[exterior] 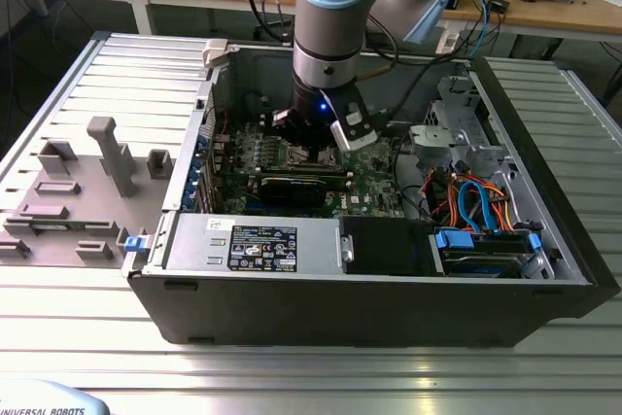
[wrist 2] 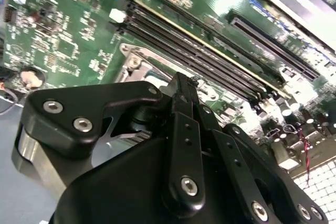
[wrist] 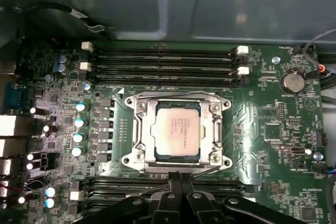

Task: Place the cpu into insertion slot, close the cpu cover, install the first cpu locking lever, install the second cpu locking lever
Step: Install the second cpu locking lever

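Gripper (wrist: pixel 178 181): I am hovering just above the near edge of the socket, fingers pressed together, carrying nothing.
CPU (wrist: pixel 178 130): it is sitting flat inside the insertion slot (wrist: pixel 137 129), silver top facing up.
CPU cover (wrist: pixel 214 109): it is lying down around the chip; whether it is locked I cannot tell.
Memory slots (wrist: pixel 163 59): they are running along both the near and far sides of the socket.
Risk: I judge that my fingertips pressing off-centre could be bending the frame or scraping the motherboard (wrist: pixel 273 129).
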You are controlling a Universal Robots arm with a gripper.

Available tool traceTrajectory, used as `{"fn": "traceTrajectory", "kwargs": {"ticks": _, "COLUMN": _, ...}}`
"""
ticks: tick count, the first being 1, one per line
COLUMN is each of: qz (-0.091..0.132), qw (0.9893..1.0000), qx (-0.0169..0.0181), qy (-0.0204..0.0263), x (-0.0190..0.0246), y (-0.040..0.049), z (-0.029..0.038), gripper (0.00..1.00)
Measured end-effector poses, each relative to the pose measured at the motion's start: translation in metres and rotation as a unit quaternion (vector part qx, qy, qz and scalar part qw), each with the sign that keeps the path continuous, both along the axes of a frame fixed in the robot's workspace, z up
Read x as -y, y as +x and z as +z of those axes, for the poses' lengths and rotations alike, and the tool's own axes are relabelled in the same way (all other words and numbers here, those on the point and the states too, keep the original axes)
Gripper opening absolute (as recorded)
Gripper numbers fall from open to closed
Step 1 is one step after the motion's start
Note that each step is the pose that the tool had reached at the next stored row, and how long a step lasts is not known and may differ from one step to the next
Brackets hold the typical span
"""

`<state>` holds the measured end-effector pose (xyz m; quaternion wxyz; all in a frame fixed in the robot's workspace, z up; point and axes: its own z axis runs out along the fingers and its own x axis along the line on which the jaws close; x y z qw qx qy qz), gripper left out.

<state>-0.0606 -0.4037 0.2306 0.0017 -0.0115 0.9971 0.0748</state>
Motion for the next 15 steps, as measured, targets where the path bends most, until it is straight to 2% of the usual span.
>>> {"fn": "traceTrajectory", "kwargs": {"ticks": 9, "qz": 0.0, "qw": 1.0, "qx": -0.0001, "qy": -0.0001, "x": 0.0026, "y": -0.0222, "z": -0.0082, "gripper": 0.11}}
{"fn": "traceTrajectory", "kwargs": {"ticks": 11, "qz": 0.0, "qw": 1.0, "qx": -0.0001, "qy": 0.0001, "x": 0.0042, "y": -0.0238, "z": -0.0095, "gripper": 0.11}}
{"fn": "traceTrajectory", "kwargs": {"ticks": 13, "qz": 0.0, "qw": 1.0, "qx": -0.0001, "qy": 0.002, "x": 0.0071, "y": -0.0248, "z": -0.0103, "gripper": 0.11}}
{"fn": "traceTrajectory", "kwargs": {"ticks": 15, "qz": 0.0, "qw": 1.0, "qx": -0.0001, "qy": 0.0066, "x": 0.0087, "y": -0.0275, "z": -0.012, "gripper": 0.11}}
